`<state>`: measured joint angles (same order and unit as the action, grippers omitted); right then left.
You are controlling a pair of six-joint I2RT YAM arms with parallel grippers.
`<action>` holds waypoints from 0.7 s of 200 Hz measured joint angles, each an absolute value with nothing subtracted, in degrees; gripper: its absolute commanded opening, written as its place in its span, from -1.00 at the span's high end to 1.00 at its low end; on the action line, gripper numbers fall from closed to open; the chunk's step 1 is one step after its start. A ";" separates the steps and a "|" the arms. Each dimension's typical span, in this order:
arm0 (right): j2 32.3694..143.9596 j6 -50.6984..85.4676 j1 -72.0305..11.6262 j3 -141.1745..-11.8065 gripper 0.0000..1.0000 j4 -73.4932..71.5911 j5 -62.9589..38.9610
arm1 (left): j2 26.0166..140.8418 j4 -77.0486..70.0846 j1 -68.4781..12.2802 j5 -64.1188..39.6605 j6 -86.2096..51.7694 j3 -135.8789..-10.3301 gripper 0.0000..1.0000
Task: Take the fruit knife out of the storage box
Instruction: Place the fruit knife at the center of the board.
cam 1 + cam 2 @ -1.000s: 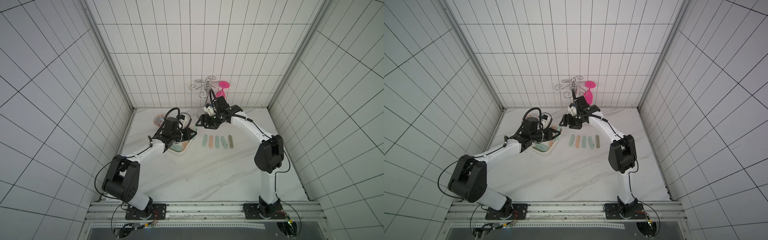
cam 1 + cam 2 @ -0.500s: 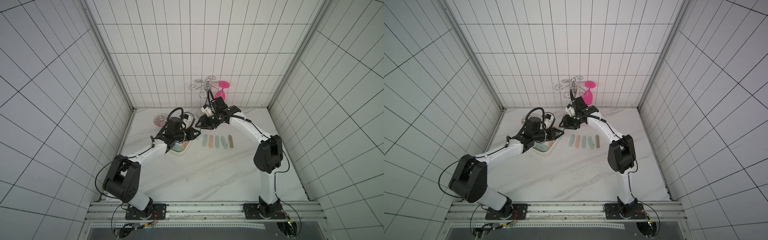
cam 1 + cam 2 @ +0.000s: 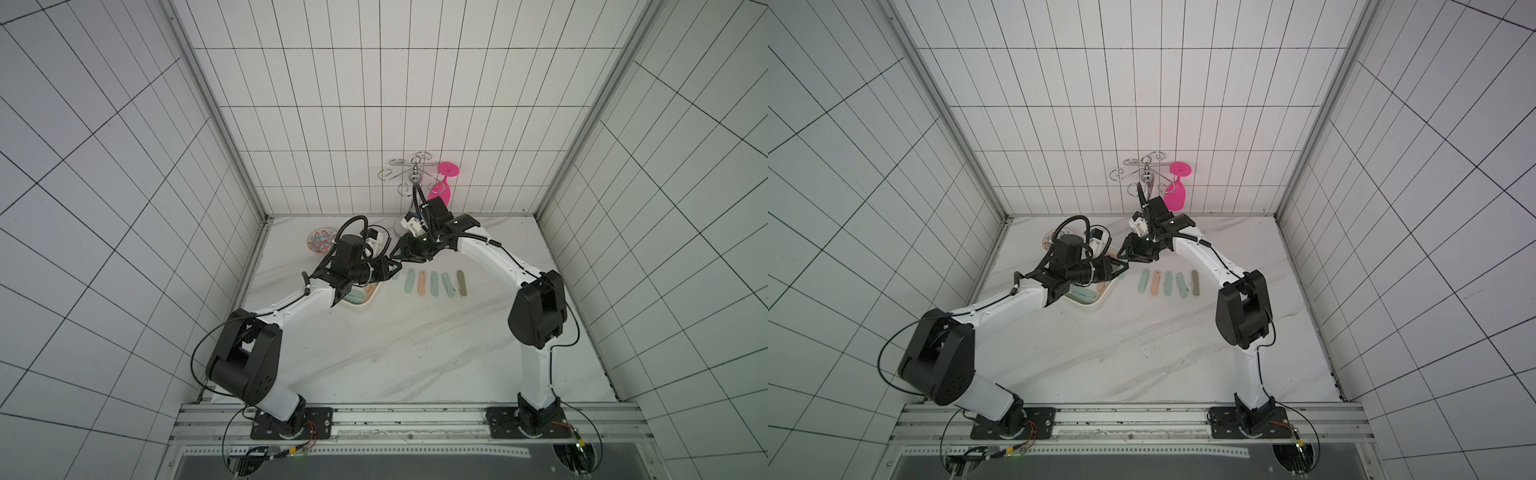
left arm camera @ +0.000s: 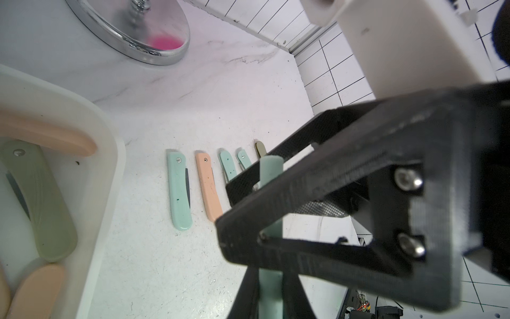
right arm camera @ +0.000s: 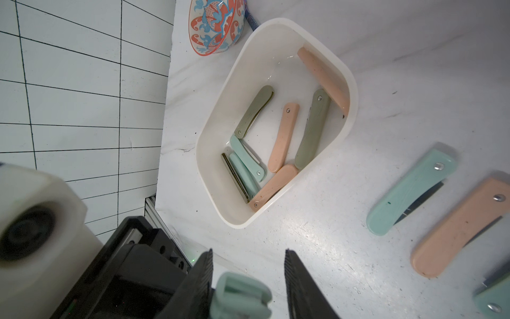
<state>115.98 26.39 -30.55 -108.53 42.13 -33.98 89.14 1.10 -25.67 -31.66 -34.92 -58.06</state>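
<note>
The left claw [image 4: 270,279] is clamped tight on a mint knife [image 4: 271,171] — out of the box [image 5: 276,23], held in the air just beside it. The right claw [image 5: 248,255] straddles the knife's free end, part open (whether it pinches, I cannot tell). Other knives [image 5: 284,138] lie in the box.

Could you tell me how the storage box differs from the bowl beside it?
The storage box is rectangular and plain white; the bowl is round, patterned orange and blue. The storage box holds folded knives; none shows in the bowl. Both sit on the table.
</note>
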 measured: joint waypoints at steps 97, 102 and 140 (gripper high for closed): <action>113.03 25.63 -30.92 -107.94 0.18 42.68 -31.59 | 89.49 1.10 -25.67 -30.22 -34.89 -58.06 0.99; 113.03 25.63 -30.94 -107.94 0.20 42.68 -31.59 | 89.52 1.10 -25.67 -30.22 -34.87 -58.06 0.99; 113.49 25.50 -31.53 -107.94 0.33 42.72 -31.40 | 89.82 1.43 -25.65 -29.95 -34.57 -58.22 0.99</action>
<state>113.49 25.50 -31.53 -107.94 42.72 -31.40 89.82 1.43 -25.65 -29.95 -34.57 -58.22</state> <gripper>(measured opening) 0.338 0.140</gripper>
